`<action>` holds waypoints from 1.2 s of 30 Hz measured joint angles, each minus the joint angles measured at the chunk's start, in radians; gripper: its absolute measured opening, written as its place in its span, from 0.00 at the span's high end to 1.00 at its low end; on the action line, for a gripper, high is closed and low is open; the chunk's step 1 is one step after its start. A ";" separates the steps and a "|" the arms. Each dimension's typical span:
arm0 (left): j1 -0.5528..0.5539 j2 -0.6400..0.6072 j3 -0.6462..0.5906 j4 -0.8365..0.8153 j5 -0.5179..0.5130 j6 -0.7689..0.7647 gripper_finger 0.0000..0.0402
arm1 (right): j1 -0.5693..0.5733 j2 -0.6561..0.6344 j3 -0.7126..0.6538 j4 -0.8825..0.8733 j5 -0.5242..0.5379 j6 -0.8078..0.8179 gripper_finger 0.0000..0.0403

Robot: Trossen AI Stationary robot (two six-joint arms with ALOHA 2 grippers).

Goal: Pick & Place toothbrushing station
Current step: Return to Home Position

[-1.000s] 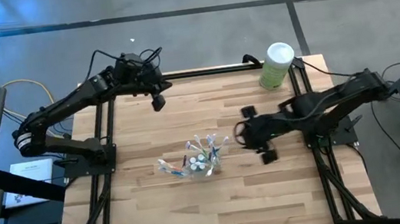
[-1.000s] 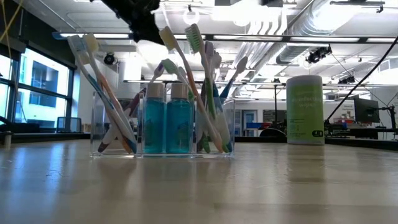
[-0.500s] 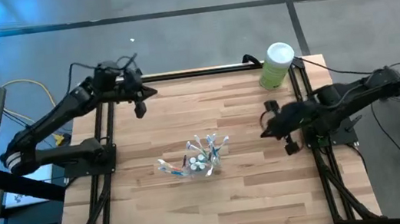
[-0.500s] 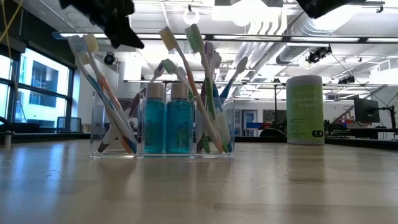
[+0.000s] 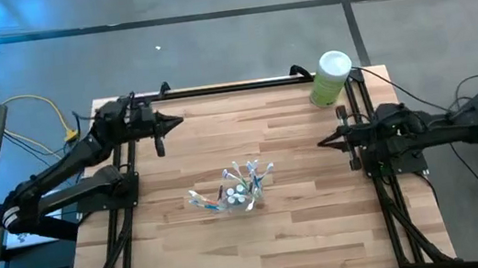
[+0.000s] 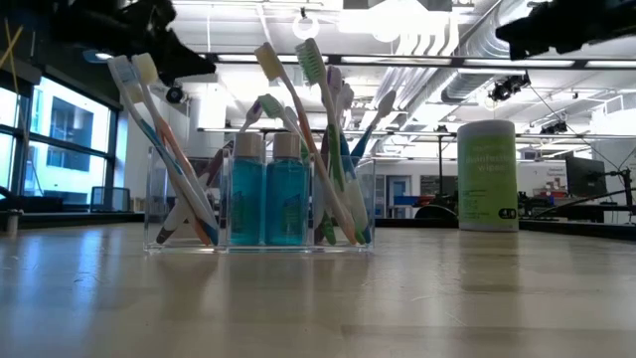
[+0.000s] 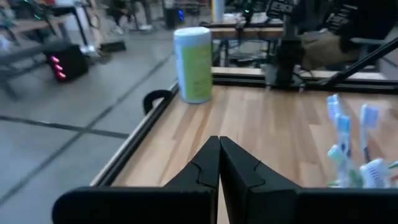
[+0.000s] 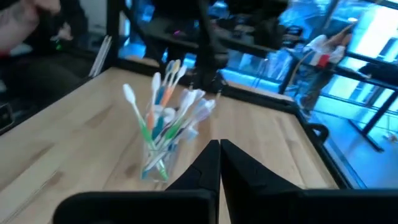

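My left hand (image 5: 174, 121) sat over the worktop's (image 5: 307, 227) left edge, toward the far-left corner. Its fingers (image 7: 202, 171) were pressed together with nothing between them. My right hand (image 5: 322, 142) hung at the right edge, likewise closed and empty. Neither touched anything.

The clear organizer (image 6: 149, 199) stood near the worktop's middle, well apart from both hands. The toothbrushes (image 6: 310, 60) leaned out of it and two small blue bottles (image 6: 266, 199) stood upright inside. I judged the brushes light, stiff and slick, best pinched mid-handle. The organizer looked light enough to tip. From above I couldn't count the brushes. The green canister (image 5: 332, 78) stood at the far-right corner.
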 joint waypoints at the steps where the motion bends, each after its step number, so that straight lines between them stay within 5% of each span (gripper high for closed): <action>1: 0.001 -0.023 -0.028 0.013 -0.013 0.007 1.00 | -0.013 -0.025 -0.014 0.002 -0.003 0.010 0.99; 11: 0.010 -0.233 -0.304 0.248 0.018 -0.158 1.00 | -0.032 -0.149 -0.136 0.133 -0.006 0.139 0.99; 17: -0.031 -0.293 -0.435 0.404 -0.116 -0.223 1.00 | -0.028 -0.150 -0.283 0.342 0.027 0.145 0.99; 22: -0.073 -0.301 -0.485 0.422 -0.146 -0.242 1.00 | -0.028 -0.150 -0.362 0.454 0.044 0.136 0.99; 29: -0.182 -0.301 -0.518 0.411 -0.121 -0.269 1.00 | -0.028 -0.150 -0.403 0.482 0.228 0.168 0.99; 36: -0.281 -0.315 -0.521 0.398 -0.195 -0.270 1.00 | 0.029 -0.150 -0.405 0.511 0.251 0.250 0.99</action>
